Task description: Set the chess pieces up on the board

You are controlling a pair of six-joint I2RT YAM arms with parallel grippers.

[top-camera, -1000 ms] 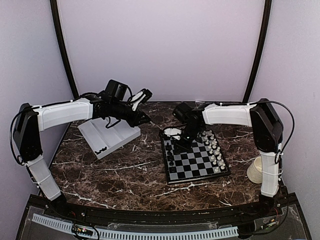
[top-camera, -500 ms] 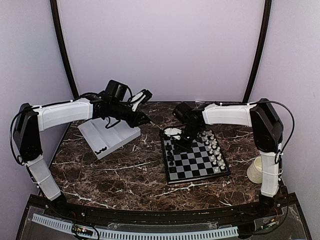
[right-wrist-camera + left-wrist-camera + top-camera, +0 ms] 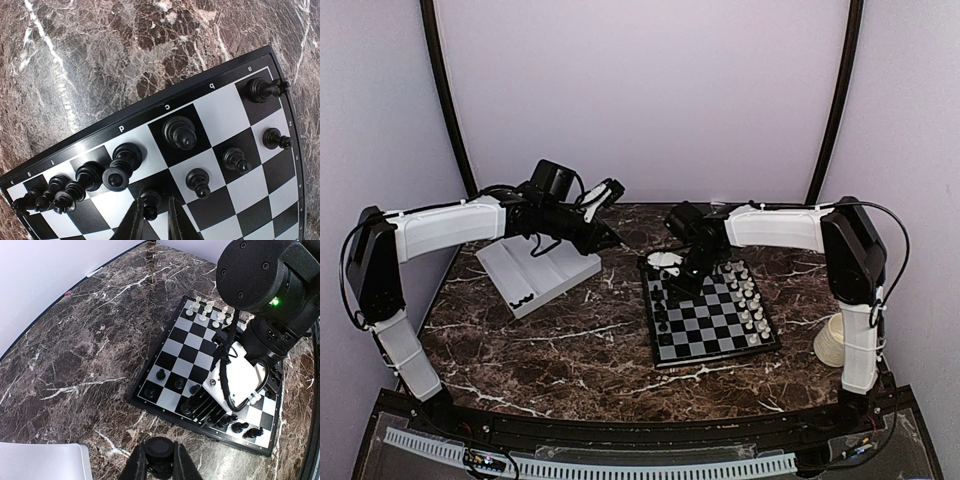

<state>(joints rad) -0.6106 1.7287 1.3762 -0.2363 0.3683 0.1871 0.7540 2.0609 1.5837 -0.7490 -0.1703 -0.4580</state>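
Note:
The board lies right of centre, black chessmen on its left side. My left gripper hovers left of the board's far corner, shut on a black chess piece whose round base faces the camera. My right gripper is low over the board's far left corner. Its fingers stand slightly apart around a black pawn standing on a dark square, with a gap on the right side. Back-row black pieces stand along the rim. The right gripper also shows in the left wrist view.
White chessmen fill the board's right side. A white two-compartment tray stands at the left with a few black pieces in it. A pale cup sits by the right arm's base. Dark marble table.
My right gripper has lifted and drawn back slightly at the board's far left corner. The left arm has stayed still with its piece.

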